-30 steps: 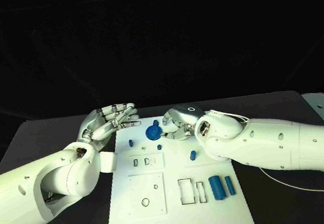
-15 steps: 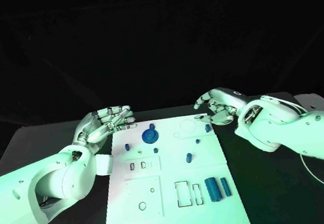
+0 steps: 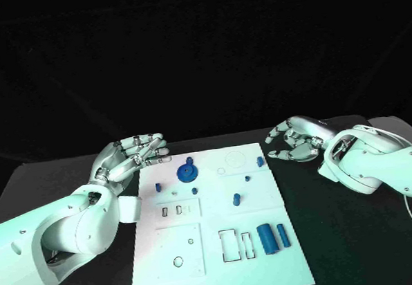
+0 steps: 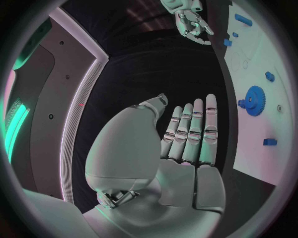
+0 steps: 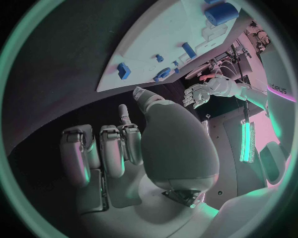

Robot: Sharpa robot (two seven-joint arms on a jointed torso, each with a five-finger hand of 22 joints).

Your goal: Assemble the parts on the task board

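The white task board (image 3: 218, 252) lies in the middle of the black table. A blue gear (image 3: 188, 171) sits near its far edge, with small blue parts (image 3: 237, 198) around it and two blue cylinders (image 3: 267, 238) near the front right. My left hand (image 3: 128, 158) hovers at the board's far left corner, fingers straight and side by side, holding nothing. My right hand (image 3: 294, 139) is off the board's far right corner, fingers loosely bent and apart, empty. The left wrist view shows the left hand (image 4: 186, 139) beside the gear (image 4: 255, 100). The right wrist view shows the right hand (image 5: 118, 148) and the board (image 5: 168, 34).
Empty slots and outlines (image 3: 235, 243) mark the board's near half. A pale object (image 3: 394, 124) lies at the table's far right edge, behind my right arm. Black table (image 3: 359, 250) lies on both sides of the board.
My right hand has drawn away from the blue gear to the right and now hangs off the board; the gear stays on the board. The left hand has hardly moved.
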